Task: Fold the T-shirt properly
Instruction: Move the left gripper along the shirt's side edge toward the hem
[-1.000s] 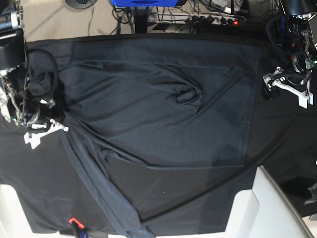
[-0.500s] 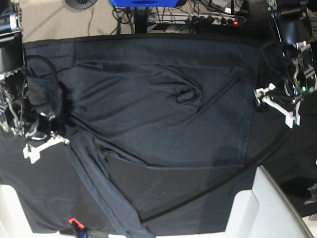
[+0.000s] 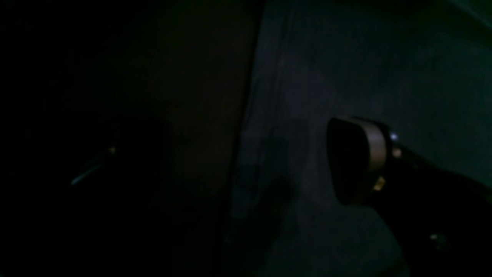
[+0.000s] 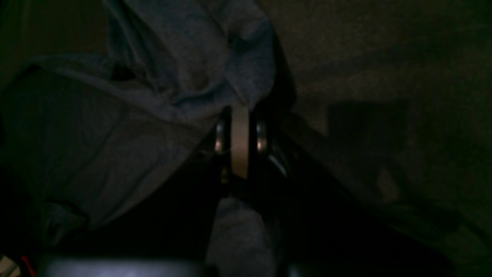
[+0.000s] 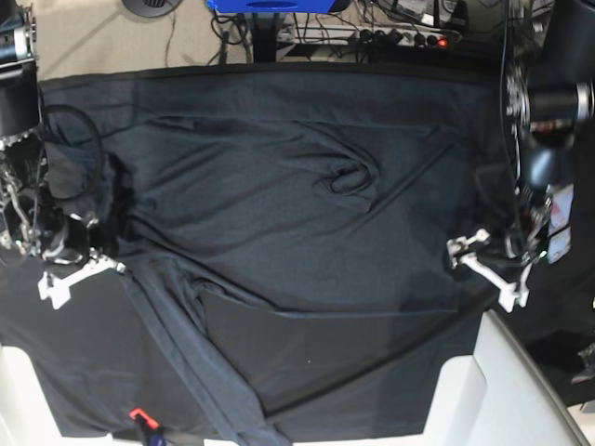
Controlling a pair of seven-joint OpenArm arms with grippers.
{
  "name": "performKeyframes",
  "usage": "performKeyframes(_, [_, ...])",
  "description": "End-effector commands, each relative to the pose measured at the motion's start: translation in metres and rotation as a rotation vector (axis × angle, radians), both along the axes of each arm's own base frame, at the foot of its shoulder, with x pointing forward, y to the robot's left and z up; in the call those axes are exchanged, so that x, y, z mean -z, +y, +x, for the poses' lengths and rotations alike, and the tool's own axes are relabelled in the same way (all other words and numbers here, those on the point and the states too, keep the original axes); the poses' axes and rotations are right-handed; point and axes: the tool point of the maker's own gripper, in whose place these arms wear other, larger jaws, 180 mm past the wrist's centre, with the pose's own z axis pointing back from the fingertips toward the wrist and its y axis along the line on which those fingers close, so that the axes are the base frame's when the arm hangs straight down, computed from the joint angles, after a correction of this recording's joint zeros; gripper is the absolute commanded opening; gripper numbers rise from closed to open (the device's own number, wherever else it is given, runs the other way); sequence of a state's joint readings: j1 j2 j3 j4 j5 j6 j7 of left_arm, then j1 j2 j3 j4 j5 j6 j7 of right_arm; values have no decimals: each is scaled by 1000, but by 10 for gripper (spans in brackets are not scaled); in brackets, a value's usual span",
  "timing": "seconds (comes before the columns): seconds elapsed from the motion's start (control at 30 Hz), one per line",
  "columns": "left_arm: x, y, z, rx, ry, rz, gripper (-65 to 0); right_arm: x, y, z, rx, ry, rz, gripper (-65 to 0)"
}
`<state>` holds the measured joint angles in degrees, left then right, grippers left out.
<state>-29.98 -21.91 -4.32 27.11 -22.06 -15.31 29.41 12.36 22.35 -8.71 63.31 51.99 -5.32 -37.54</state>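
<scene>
From the base view, the T-shirt [image 5: 307, 232] lay across the worktop [image 5: 344, 372], in the left wrist view, the left gripper [image 3: 246, 157] stood apart above its side hem, in the right wrist view, the right gripper [image 4: 244, 111] was clamped on shirt fabric.

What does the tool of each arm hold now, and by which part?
Right tool: T-shirt, pinched at a fold near its sleeve. Left tool: nothing.

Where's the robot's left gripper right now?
In the base view, the left gripper is low on the right side, over the right edge of the dark T-shirt, just above the white panel in the bottom right.
</scene>
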Motion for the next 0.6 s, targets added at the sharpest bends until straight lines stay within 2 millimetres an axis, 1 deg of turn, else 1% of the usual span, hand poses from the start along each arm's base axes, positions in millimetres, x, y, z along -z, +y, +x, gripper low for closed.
performKeyframes(0.0, [-7,8,8,-21,-14,2,0,-18,-7,16,5,-56,-9,-648])
performKeyframes(0.13, [1,13,9,-68,-28,-5,0,-17,-8,14,4,-53,-10,-648])
performKeyframes(0.17, [2,12,9,-68,-27,-7,-12,-17,-8,14,4,-53,-10,-648])
performKeyframes(0.2, [4,8,8,-64,-23,-12,-41,-17,-8,14,4,-53,-10,-648])
performKeyframes(0.23, [8,-1,8,-52,-17,-21,-82,-17,-8,14,4,-53,-10,-648])
performKeyframes(0.27, [12,-6,5,-48,-10,-27,-122,-17,-8,14,4,-53,-10,-648])
performKeyframes(0.3, [17,-9,0,-45,3,-30,-168,-17,-8,14,4,-53,-10,-648])
performKeyframes(0.37, [21,-12,-5,-40,2,-33,-252,-17,-8,14,4,-53,-10,-648])
performKeyframes(0.5, [26,-18,-14,-16,-11,-28,-364,-17,-8,15,4,-55,-10,-648])
performKeyframes(0.57, [31,-20,-22,-6,22,-30,-413,-17,-9,15,4,-55,-11,-648])
